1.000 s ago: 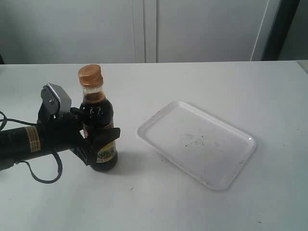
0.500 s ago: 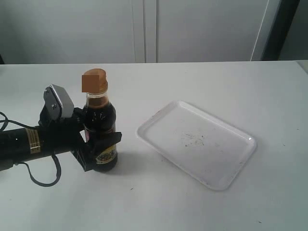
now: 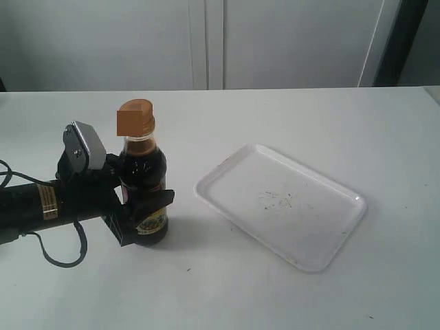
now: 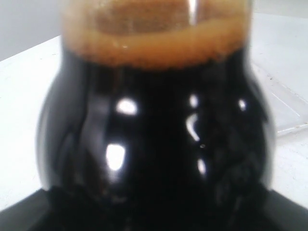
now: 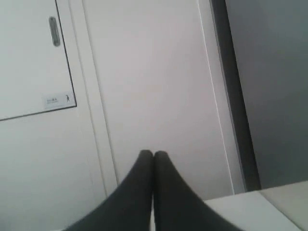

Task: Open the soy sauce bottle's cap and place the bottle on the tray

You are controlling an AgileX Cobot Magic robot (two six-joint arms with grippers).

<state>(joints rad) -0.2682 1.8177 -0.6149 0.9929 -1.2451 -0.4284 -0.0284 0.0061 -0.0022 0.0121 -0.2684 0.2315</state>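
Note:
The soy sauce bottle [image 3: 143, 165] stands upright on the white table, left of centre. Its copper-gold cap [image 3: 135, 118] is down on the neck. My left gripper [image 3: 147, 207] comes in from the left and is shut on the bottle's lower body, with one finger [image 3: 157, 200] across the label. In the left wrist view the dark bottle [image 4: 154, 134] fills the frame. The white tray [image 3: 234, 182] lies to the bottle's right with nothing on it. My right gripper [image 5: 154, 156] is shut on nothing, points at a cabinet and is outside the exterior view.
White cabinet doors [image 3: 206, 41] stand behind the table's far edge. The left arm's cable [image 3: 65, 254] loops on the table at the near left. A corner of the tray [image 4: 284, 110] shows beside the bottle in the left wrist view.
Over the last second the bottle and my left gripper shifted slightly to the right and the cap dropped a little lower. Since half a second ago almost nothing has moved in the exterior view, but my right gripper, outside it, is moving.

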